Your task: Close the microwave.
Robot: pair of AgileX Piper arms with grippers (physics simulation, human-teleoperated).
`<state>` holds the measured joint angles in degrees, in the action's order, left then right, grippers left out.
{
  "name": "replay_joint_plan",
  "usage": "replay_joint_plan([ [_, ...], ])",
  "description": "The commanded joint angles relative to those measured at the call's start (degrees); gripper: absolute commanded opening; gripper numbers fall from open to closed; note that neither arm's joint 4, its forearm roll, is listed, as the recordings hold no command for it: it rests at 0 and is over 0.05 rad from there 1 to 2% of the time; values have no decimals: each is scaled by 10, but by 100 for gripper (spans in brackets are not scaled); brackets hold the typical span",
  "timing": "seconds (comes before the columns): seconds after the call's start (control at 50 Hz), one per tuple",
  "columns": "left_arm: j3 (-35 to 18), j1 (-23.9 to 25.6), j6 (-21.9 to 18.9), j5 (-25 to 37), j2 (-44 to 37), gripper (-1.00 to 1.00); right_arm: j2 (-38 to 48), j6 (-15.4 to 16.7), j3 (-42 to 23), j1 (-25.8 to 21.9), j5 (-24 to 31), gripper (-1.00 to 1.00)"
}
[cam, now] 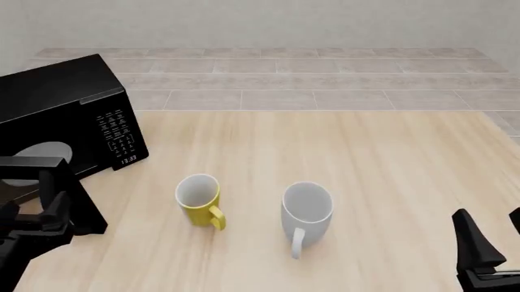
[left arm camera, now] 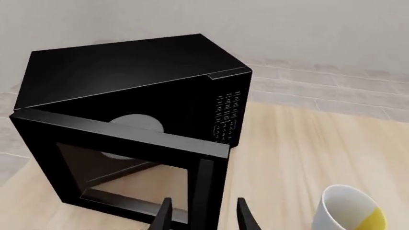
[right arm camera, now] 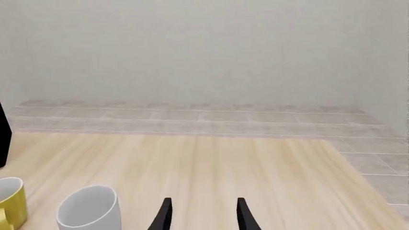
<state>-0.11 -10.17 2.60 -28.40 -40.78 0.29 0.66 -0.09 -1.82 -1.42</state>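
Observation:
The glossy black microwave (cam: 57, 103) stands at the table's far left, its button panel (cam: 118, 137) facing the table's middle. Its hinged door (cam: 73, 194) is swung open toward my side. In the left wrist view the microwave (left arm camera: 128, 67) fills the left and middle of the picture, with the open door (left arm camera: 128, 139) in front and a white turntable inside. My left gripper (left arm camera: 203, 218) is open, and the door's free edge stands between its fingers in that view; I cannot tell if they touch. It shows at the lower left of the front view (cam: 36, 222). My right gripper (cam: 493, 234) is open and empty at the lower right.
A yellow mug (cam: 199, 198) and a white mug (cam: 307, 210) stand upright at the table's middle front, right of the door. The yellow mug (left arm camera: 348, 211) is close to the left gripper's side. Both mugs show in the right wrist view (right arm camera: 89, 208).

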Motion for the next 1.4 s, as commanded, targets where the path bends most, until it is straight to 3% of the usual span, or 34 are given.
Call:
replay_joint_plan([
  [0.02, 1, -7, -4, -72, -90, 100, 0, 1, 0, 1, -1, 100],
  [0.26, 1, -13, -13, -164, -196, 100, 1, 2, 1, 1, -1, 100],
  [1.02, -18, -26, -31, -195, -235, 100, -1, 5, 1, 7, 1, 100],
  [1.34, -38, -29, -36, -245, -312, 100, 1, -2, 1, 2, 0, 100],
  [1.4, -45, -29, -40, -230, -303, 100, 1, -2, 1, -2, 2, 100],
])
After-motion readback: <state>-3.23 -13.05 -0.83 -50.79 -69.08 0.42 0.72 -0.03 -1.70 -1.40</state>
